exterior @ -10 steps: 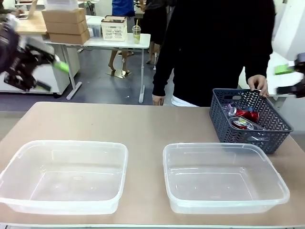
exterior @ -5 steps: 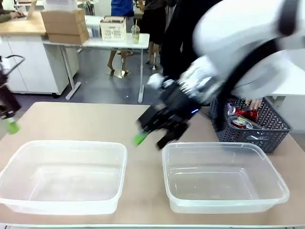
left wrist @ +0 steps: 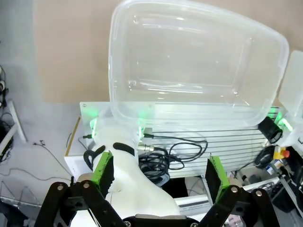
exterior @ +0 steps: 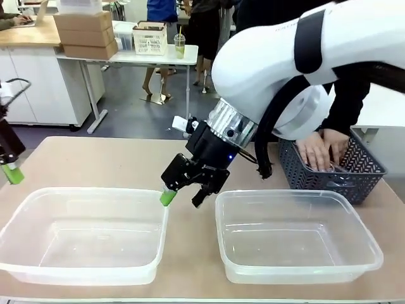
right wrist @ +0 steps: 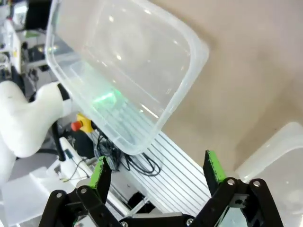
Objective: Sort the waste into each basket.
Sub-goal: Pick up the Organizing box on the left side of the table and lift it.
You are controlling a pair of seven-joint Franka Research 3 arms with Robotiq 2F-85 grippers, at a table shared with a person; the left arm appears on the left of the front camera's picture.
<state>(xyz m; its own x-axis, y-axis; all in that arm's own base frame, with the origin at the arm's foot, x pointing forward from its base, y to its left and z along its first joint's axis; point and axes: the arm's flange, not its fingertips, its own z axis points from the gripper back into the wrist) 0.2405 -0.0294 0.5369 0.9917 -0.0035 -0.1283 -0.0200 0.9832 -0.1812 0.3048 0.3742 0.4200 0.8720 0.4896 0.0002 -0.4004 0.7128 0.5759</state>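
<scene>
Front view: left tub [exterior: 95,189] and right tub [exterior: 285,192] side by side on counter [exterior: 114,158]

Both colourless, see-through, round-cornered, with rolled rims. Right tool [exterior: 183,196] above the gap between them, fingers spread apart. Left tool [left wrist: 159,175] likewise parted, off left tub's outer side. Person's hands [exterior: 323,149] inside grey lattice basket [exterior: 297,174] behind right tub.

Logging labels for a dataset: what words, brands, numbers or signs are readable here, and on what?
None reads clearly.
Right arm's white shell: faint grey lettering, too blurred to read.
White crate on the far table: dark marks, too small to read.
Left tub and right tub: no label visible.
</scene>
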